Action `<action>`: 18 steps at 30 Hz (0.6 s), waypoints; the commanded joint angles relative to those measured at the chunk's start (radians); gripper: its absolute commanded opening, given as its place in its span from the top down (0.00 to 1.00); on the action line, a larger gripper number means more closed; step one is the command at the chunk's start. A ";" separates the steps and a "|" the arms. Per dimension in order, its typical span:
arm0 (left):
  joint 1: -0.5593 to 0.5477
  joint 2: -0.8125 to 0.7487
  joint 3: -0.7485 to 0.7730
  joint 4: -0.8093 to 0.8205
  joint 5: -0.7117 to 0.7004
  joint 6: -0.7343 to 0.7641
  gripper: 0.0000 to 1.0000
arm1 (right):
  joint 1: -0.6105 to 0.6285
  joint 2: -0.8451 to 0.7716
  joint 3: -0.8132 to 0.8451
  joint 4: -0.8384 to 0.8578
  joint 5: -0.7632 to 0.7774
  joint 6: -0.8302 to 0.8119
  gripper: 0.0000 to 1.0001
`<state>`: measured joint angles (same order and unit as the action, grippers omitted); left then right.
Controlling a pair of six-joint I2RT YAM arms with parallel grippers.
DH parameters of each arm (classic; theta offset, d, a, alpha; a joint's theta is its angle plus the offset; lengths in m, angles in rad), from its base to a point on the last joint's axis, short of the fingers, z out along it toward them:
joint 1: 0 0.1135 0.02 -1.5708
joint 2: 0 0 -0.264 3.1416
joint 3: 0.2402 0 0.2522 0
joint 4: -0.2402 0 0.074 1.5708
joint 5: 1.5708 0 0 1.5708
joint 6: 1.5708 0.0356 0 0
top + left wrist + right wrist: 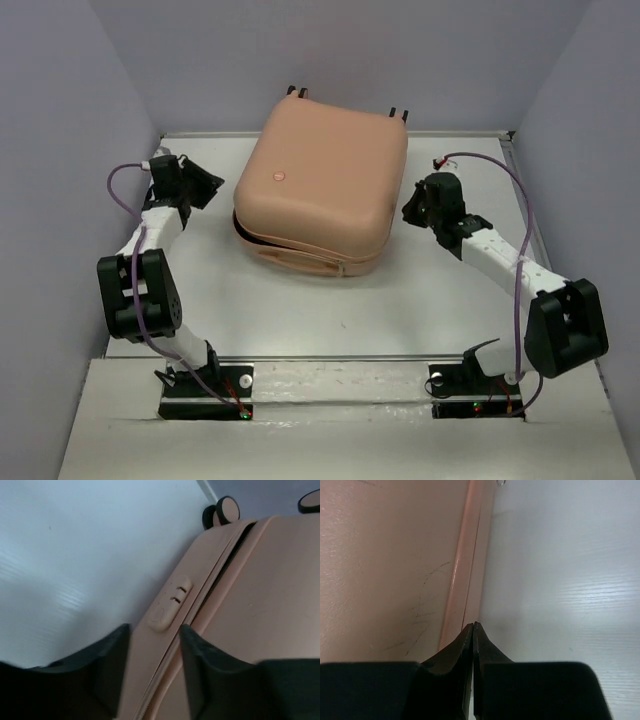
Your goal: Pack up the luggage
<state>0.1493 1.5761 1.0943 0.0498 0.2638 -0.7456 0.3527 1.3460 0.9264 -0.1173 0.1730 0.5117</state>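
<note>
Luggage (320, 185) lies shell-up at upper centre of the top view, its halves nearly together; left gripper (155, 630), at its left edge, stands half open holding nothing; right gripper (473, 626), at its right edge, has tips pressed together, empty.

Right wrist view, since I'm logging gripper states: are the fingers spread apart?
No, the right gripper has its fingertips pressed together, beside the luggage.

Soft, even overhead light leaves a faint shadow under the peach-pink hard-shell suitcase (320, 180) and washes the white table (75, 555) bright ahead of the left gripper (155, 630), whose black fingers (112, 665) are dark and blurred.
</note>
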 commanded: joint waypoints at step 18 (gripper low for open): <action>-0.365 -0.171 -0.641 0.502 0.008 -0.178 0.94 | -0.020 0.353 0.304 0.107 -0.525 -0.085 0.81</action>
<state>-0.0383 1.5040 0.5976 0.5343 0.1566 -0.9020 0.2684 1.6356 1.1252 -0.0868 -0.0063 0.4530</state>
